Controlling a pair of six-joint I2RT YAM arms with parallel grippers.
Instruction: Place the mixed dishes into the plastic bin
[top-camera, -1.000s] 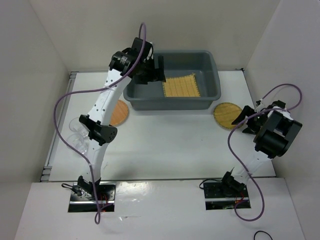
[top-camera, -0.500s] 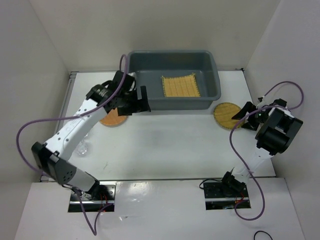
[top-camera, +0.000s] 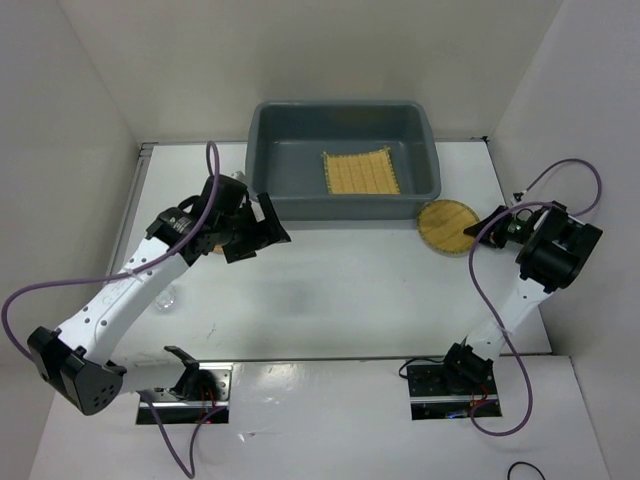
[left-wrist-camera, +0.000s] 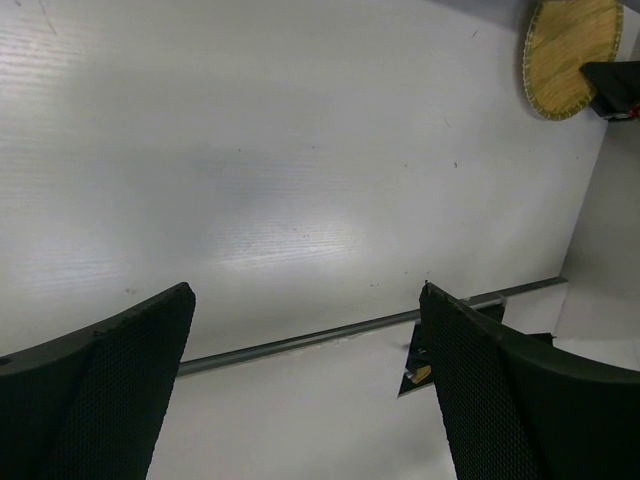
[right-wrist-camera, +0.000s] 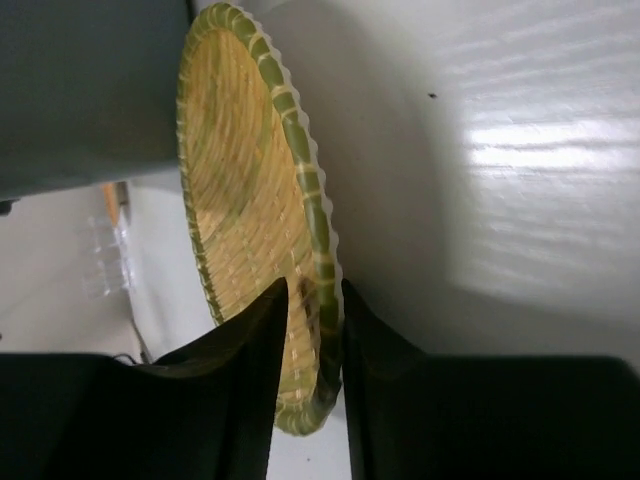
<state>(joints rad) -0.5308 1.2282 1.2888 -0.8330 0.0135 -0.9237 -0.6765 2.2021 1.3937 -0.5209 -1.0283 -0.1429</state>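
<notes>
The dark grey plastic bin (top-camera: 425, 140) stands at the back of the table with a square yellow bamboo mat (top-camera: 360, 172) lying inside. A round yellow woven mat (top-camera: 445, 224) (right-wrist-camera: 250, 190) is tilted up just off the bin's right front corner. My right gripper (top-camera: 488, 230) (right-wrist-camera: 312, 292) is shut on its near rim, one finger on each face. That mat (left-wrist-camera: 572, 52) also shows far off in the left wrist view. My left gripper (top-camera: 257, 232) (left-wrist-camera: 305, 295) hangs open over bare table, left of the bin's front, holding nothing. A clear glass cup (top-camera: 165, 297) sits beside the left arm.
White walls close in the table on the left, back and right. The bin's grey wall (right-wrist-camera: 90, 90) is right beside the tilted woven mat. A metal strip (left-wrist-camera: 300, 338) marks the table's near edge, with the arm bases in front of it.
The left arm has swung out of the bin and down over the table's left middle, still open. The right gripper has closed on the woven mat's rim and tilted it toward the bin.
</notes>
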